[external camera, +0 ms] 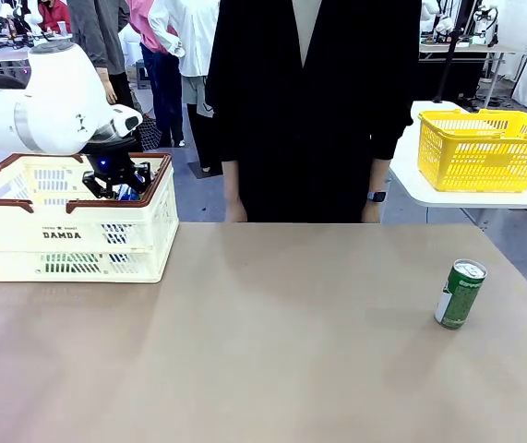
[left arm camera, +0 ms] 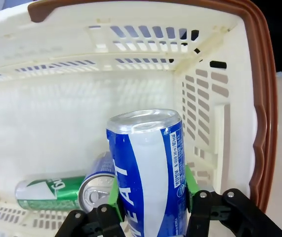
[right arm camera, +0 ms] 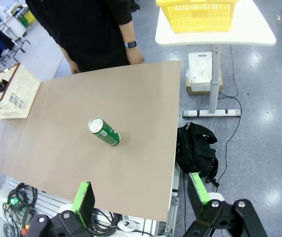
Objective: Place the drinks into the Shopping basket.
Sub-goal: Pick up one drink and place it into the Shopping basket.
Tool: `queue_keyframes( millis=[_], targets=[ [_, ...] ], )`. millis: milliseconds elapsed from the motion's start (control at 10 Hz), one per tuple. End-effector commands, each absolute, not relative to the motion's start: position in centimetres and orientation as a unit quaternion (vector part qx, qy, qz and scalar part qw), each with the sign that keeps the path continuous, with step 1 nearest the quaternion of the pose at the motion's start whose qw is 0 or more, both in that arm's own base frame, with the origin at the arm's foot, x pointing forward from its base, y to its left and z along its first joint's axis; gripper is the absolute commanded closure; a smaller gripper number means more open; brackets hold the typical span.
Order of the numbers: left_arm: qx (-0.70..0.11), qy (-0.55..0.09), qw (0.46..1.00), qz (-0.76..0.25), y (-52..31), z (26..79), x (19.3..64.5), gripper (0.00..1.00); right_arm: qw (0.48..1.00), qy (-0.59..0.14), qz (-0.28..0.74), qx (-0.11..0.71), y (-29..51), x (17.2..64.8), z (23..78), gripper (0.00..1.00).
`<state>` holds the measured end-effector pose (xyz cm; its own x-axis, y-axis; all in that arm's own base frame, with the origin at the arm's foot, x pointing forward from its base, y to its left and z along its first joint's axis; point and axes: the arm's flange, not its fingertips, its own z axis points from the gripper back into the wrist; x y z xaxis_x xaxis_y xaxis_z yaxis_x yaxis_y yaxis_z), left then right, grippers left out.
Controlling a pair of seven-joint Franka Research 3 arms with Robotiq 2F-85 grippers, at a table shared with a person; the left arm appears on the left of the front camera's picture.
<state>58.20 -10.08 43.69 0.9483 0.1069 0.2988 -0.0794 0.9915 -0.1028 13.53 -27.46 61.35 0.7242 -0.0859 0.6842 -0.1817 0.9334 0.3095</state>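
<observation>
A: Right gripper (right arm camera: 141, 195) first. What's it doing?
B: It's hanging high over the near right edge of the table (right arm camera: 81, 98). The fingers are spreading wide and nothing is sitting between the green pads (right arm camera: 84, 197).
A: Any loose drinks?
B: One green can (external camera: 460, 293) is standing upright on the right side of the table, well apart from everything else. In the right wrist view it's showing its silver top (right arm camera: 103, 131).
A: Left gripper?
B: The left gripper (external camera: 115, 180) is reaching down inside the basket (external camera: 14, 231), which is sitting at the far left of the table with DAMDA facing the front camera. It's clamping the blue can (left arm camera: 148, 168), with a pad pressing on each side. The can's silver end is pointing up. I can't tell if it's touching the basket floor.
A: What else is lying in there?
B: A second green can (left arm camera: 52, 190) is lying on its side on the floor, next to the blue can. A third can (left arm camera: 96, 192) is lying just beside it with its silver end facing the wrist camera. The colour's hard to tell on that one.
A: And the far side?
B: A person (external camera: 309, 111) in a dark top is standing at the far edge of the table. Both hands are hanging just behind the edge, and one wrist is wearing a watch (external camera: 377, 196).
A: Behind that?
B: A yellow basket (external camera: 485, 148) is sitting on a white side table (external camera: 411, 180), off to the right.
</observation>
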Motion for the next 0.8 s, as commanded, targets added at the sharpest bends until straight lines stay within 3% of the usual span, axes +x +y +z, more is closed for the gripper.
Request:
queue_keyframes(
  millis=[0, 200, 300, 400, 500, 700],
  targets=[
    [-0.044, -0.134, 0.989, 0.041, -10.6, 42.1, 58.9, 1.00, 0.915, -0.363, 0.015, 0.176, -27.6, 13.3, 61.5, 0.00],
    [-0.050, -0.130, 0.990, 0.036, -10.6, 41.8, 59.0, 1.00, 0.915, -0.363, 0.015, 0.176, -27.6, 13.3, 61.5, 0.00],
    [-0.057, -0.130, 0.989, 0.036, -10.5, 42.0, 59.0, 0.88, 0.915, -0.363, 0.015, 0.176, -27.6, 13.3, 61.5, 0.00],
    [-0.060, -0.132, 0.989, 0.033, -10.3, 42.4, 58.9, 0.29, 0.915, -0.363, 0.015, 0.176, -27.6, 13.3, 61.5, 0.00],
    [-0.065, -0.135, 0.988, 0.029, -10.1, 43.0, 58.7, 0.00, 0.915, -0.363, 0.015, 0.176, -27.6, 13.3, 61.5, 0.00],
    [-0.073, -0.149, 0.986, 0.026, -9.4, 44.7, 58.1, 0.00, 0.915, -0.363, 0.015, 0.176, -27.6, 13.3, 61.5, 0.00]
  ],
)
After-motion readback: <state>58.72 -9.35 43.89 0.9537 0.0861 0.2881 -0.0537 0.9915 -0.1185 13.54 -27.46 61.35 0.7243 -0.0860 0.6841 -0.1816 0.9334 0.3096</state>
